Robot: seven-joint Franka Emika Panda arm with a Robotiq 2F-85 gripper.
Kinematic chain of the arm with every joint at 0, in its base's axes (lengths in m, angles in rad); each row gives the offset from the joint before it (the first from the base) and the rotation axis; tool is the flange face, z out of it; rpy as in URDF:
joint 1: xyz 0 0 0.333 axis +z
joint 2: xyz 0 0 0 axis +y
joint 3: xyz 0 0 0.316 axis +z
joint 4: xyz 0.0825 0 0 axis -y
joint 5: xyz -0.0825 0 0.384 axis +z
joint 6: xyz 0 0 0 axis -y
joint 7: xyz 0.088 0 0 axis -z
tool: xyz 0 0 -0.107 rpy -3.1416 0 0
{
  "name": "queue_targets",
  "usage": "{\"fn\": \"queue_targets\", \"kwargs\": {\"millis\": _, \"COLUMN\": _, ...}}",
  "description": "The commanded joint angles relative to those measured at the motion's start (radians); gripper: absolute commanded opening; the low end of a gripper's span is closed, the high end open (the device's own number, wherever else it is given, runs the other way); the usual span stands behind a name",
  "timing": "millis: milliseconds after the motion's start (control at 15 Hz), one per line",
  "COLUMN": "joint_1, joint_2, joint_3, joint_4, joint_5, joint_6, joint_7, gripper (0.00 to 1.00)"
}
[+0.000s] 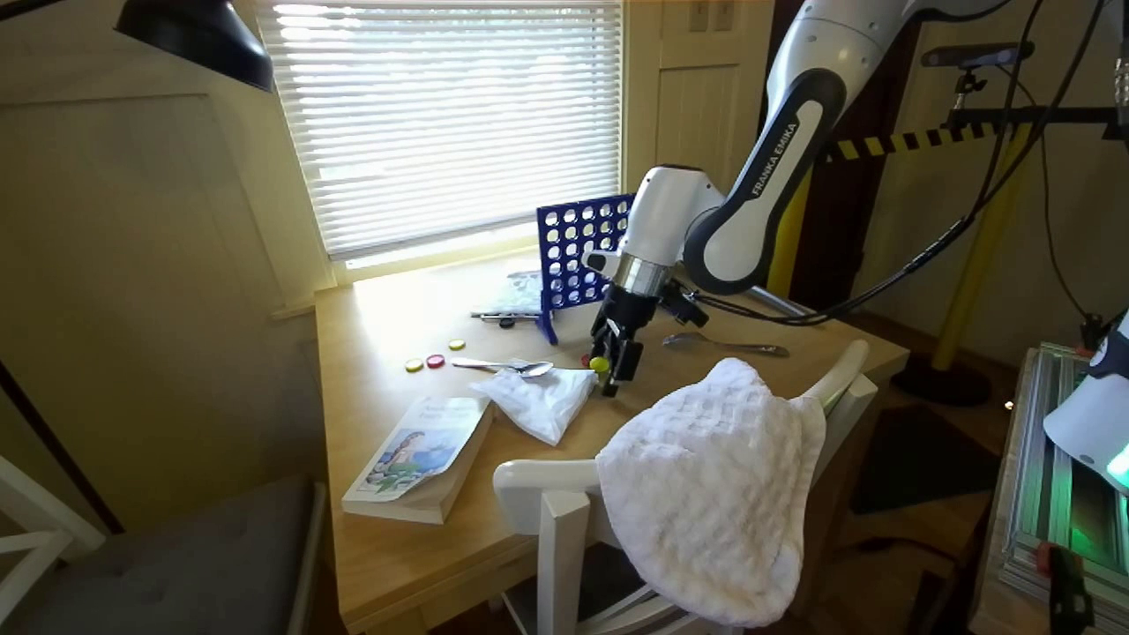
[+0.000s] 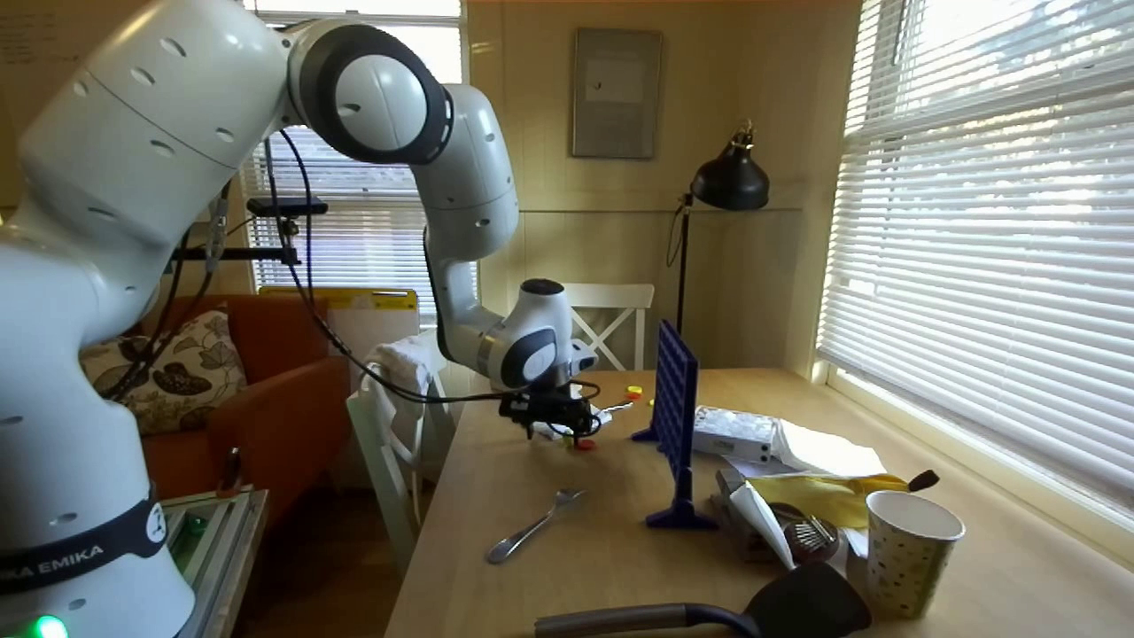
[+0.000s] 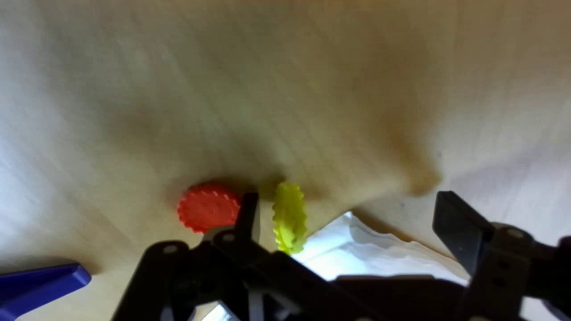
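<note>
Plainly, the gripper [image 3: 345, 205] is spread wide and has hold of nothing; it is low over the table [image 1: 379, 322], with a yellow disc [image 3: 290, 218] standing on edge between its fingers, much closer to the left finger in the wrist view, a thin gap showing between the two; just to the left of that finger a red disc [image 3: 208, 208] lies flat on the wood; a crumpled white sheet [image 3: 379, 256], paper or plastic hard to tell, reaches in from the near side, right of the yellow disc.

In an exterior view, a spoon [image 1: 503, 366] lies with its bowl over the far edge of that sheet; near its left end are two more yellow discs [image 1: 414, 365] and another red one; a thick book [image 1: 419, 450] lies at the near left, a fork [image 1: 741, 347] to the right of the gripper; a white towel [image 1: 719, 494] hangs over a chair [image 1: 562, 551] on the near side; in both exterior views a blue rack [image 2: 676, 403] stands upright; in an exterior view, a paper cup [image 2: 912, 554] stands near right, a spatula [image 2: 802, 607] to its left.
</note>
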Motion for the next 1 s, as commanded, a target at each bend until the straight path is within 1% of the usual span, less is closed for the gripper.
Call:
{"fn": "queue_targets", "kwargs": {"millis": 0, "joint_1": 0.019, "joint_2": 0.010, "joint_3": -0.016, "joint_4": 0.026, "joint_5": 0.045, "joint_6": -0.029, "joint_7": -0.034, "gripper": 1.00}}
{"fn": "queue_targets", "kwargs": {"millis": 267, "joint_1": 0.015, "joint_2": 0.004, "joint_3": -0.012, "joint_4": 0.022, "joint_5": 0.050, "joint_6": -0.027, "joint_7": -0.037, "gripper": 1.00}}
{"fn": "queue_targets", "kwargs": {"millis": 467, "joint_1": 0.034, "joint_2": 0.005, "joint_3": -0.035, "joint_4": 0.032, "joint_5": 0.049, "joint_6": -0.030, "joint_7": -0.027, "gripper": 1.00}}
{"fn": "queue_targets", "kwargs": {"millis": 600, "joint_1": 0.052, "joint_2": 0.001, "joint_3": -0.055, "joint_4": 0.036, "joint_5": 0.048, "joint_6": -0.030, "joint_7": -0.017, "gripper": 0.87}}
{"fn": "queue_targets", "kwargs": {"millis": 667, "joint_1": 0.060, "joint_2": 0.000, "joint_3": -0.064, "joint_4": 0.040, "joint_5": 0.047, "joint_6": -0.026, "joint_7": -0.015, "gripper": 0.70}}
{"fn": "queue_targets", "kwargs": {"millis": 733, "joint_1": 0.067, "joint_2": 0.000, "joint_3": -0.070, "joint_4": 0.044, "joint_5": 0.046, "joint_6": -0.026, "joint_7": -0.014, "gripper": 0.68}}
{"fn": "queue_targets", "kwargs": {"millis": 867, "joint_1": 0.081, "joint_2": -0.003, "joint_3": -0.081, "joint_4": 0.049, "joint_5": 0.045, "joint_6": -0.024, "joint_7": -0.014, "gripper": 0.56}}
{"fn": "queue_targets", "kwargs": {"millis": 933, "joint_1": 0.088, "joint_2": -0.003, "joint_3": -0.087, "joint_4": 0.053, "joint_5": 0.045, "joint_6": -0.024, "joint_7": -0.013, "gripper": 0.47}}
